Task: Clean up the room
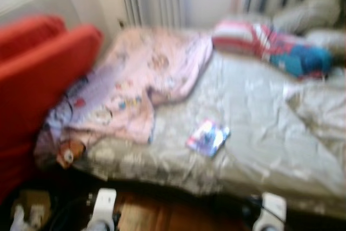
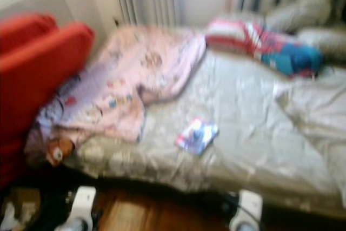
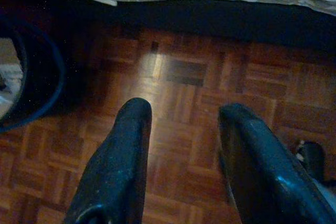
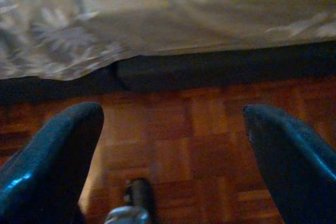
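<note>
A bed with a beige satin cover [image 1: 254, 117] stands before me, blurred. On it near the front edge lies a small colourful flat packet or book [image 1: 208, 137]. A pink patterned blanket [image 1: 146, 79] is crumpled over the bed's left part and hangs down by a small stuffed toy [image 1: 67, 152]. Both arms hang low over the parquet floor. My left gripper [image 3: 181, 145] is open above bare floor. My right gripper [image 4: 170, 145] is open wide, facing the bed's edge [image 4: 157, 40].
Red cushions [image 1: 38, 74] rise at the left. Striped red, white and blue bedding [image 1: 270, 44] and grey pillows [image 1: 308, 14] lie at the back right. A dark round bin [image 3: 26, 77] stands on the floor by my left gripper. Clutter [image 1: 27, 206] sits at the lower left.
</note>
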Controlling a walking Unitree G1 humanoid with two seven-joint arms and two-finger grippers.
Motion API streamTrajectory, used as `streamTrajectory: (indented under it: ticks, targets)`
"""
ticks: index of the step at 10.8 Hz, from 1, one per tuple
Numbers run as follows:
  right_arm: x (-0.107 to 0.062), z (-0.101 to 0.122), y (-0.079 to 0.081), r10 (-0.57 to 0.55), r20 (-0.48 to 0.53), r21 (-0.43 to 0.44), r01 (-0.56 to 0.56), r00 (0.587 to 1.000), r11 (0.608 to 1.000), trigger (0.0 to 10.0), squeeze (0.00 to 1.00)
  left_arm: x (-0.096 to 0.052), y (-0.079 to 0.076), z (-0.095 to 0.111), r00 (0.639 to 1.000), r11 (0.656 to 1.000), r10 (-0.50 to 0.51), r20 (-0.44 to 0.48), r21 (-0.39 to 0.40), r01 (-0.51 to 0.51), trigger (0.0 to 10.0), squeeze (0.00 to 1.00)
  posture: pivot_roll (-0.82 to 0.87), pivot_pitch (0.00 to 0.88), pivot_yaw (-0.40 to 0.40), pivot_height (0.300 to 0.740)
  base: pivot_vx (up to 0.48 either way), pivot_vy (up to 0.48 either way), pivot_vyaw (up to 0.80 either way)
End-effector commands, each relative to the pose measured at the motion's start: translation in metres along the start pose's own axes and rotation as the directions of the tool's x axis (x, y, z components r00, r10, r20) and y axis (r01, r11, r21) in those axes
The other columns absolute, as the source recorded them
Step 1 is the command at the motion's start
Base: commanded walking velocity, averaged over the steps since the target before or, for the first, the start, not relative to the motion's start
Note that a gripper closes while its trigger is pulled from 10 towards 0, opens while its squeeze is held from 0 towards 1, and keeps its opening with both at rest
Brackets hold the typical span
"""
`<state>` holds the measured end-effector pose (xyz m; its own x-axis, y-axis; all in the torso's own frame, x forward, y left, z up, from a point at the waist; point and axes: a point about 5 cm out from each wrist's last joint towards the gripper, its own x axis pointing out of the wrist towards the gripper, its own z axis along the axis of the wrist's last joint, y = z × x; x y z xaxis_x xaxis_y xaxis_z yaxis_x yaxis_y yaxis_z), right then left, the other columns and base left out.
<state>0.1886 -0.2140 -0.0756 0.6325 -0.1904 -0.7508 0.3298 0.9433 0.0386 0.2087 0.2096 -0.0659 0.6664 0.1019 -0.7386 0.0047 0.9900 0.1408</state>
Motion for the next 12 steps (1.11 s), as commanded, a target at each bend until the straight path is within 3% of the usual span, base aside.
streamTrajectory:
  ticks: [1, 3, 12]
  targets:
    - [-0.002, -0.009, 0.004, 0.011, -0.016, 0.010, -0.011, 1.000, 1.000, 10.0, 0.00, -0.004, 0.005, -0.015, 0.999, 1.000, 0.009, -0.044, 0.001, -0.009, 10.0, 0.00, 0.04, 0.062, 0.016, 0.740, 0.000, -0.292, 0.00]
    - [-0.005, -0.019, 0.002, 0.015, -0.043, -0.014, -0.015, 0.999, 1.000, 10.0, 0.00, -0.007, 0.003, -0.026, 0.998, 1.000, 0.006, -0.065, 0.000, -0.006, 10.0, 0.00, 0.04, 0.089, 0.004, 0.740, 0.000, -0.292, 0.00]
    - [-0.007, -0.024, 0.003, 0.011, -0.046, 0.005, -0.011, 0.999, 1.000, 10.0, 0.00, -0.007, 0.005, -0.026, 0.998, 1.000, 0.010, -0.055, -0.009, -0.011, 10.0, 0.00, 0.05, 0.102, 0.000, 0.740, 0.000, -0.292, 0.00]
